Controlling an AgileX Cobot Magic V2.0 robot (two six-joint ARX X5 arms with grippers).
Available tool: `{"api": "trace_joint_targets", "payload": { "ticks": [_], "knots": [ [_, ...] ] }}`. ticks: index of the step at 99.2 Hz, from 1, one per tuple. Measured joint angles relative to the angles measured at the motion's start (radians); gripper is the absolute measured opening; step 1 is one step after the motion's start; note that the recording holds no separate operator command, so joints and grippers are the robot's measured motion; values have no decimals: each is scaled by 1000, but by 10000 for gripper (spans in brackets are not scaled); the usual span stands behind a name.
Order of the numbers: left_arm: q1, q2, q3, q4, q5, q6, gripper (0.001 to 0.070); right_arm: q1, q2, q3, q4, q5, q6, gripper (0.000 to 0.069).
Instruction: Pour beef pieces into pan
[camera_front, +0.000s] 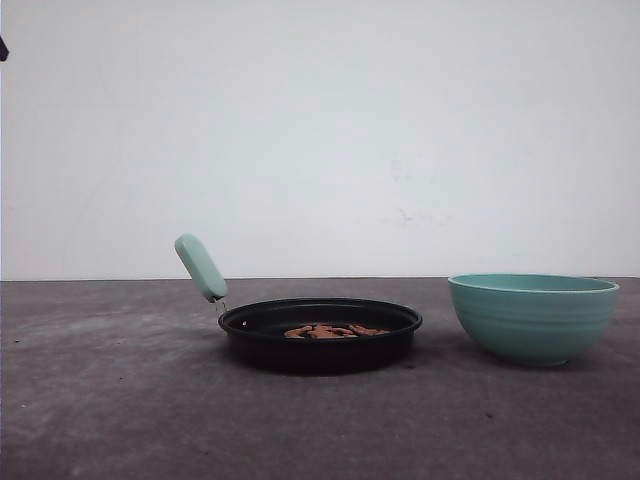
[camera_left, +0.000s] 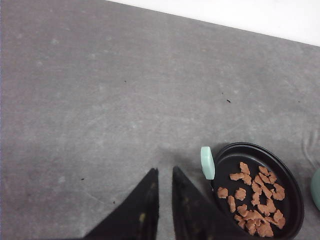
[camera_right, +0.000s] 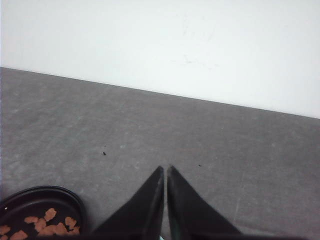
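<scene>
Both claws (camera_left: 164, 172) (camera_right: 165, 170) have black, tapered, pointed fingers, the left's perhaps scuffed.

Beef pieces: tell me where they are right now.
In the front view the beef pieces lie inside the black pan near the table's middle, with the mint-green bowl to its right, apart from it. The left wrist view shows them scattered across the pan's floor.
</scene>
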Motion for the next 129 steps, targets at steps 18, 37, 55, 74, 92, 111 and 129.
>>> {"api": "trace_joint_targets", "payload": {
  "ticks": [18, 37, 55, 74, 92, 111, 129],
  "knots": [
    [0, 0, 0, 0, 0, 0, 22, 0, 0, 0, 0, 0, -1, 9],
    [0, 0, 0, 0, 0, 0, 22, 0, 0, 0, 0, 0, -1, 9],
    [0, 0, 0, 0, 0, 0, 22, -17, -48, 0, -10, -10, 0, 9],
    [0, 0, 0, 0, 0, 0, 22, -123, -234, -18, -163, -168, 2, 9],
    [0, 0, 0, 0, 0, 0, 22, -309, -323, -328, 96, -364, 3, 9],
    [0, 0, 0, 0, 0, 0, 22, -350, -512, -607, 269, -425, 13, 9],
    [0, 1, 0, 0, 0, 0, 22, -351, -671, -729, 183, -397, 45, 9]
  ]
}}
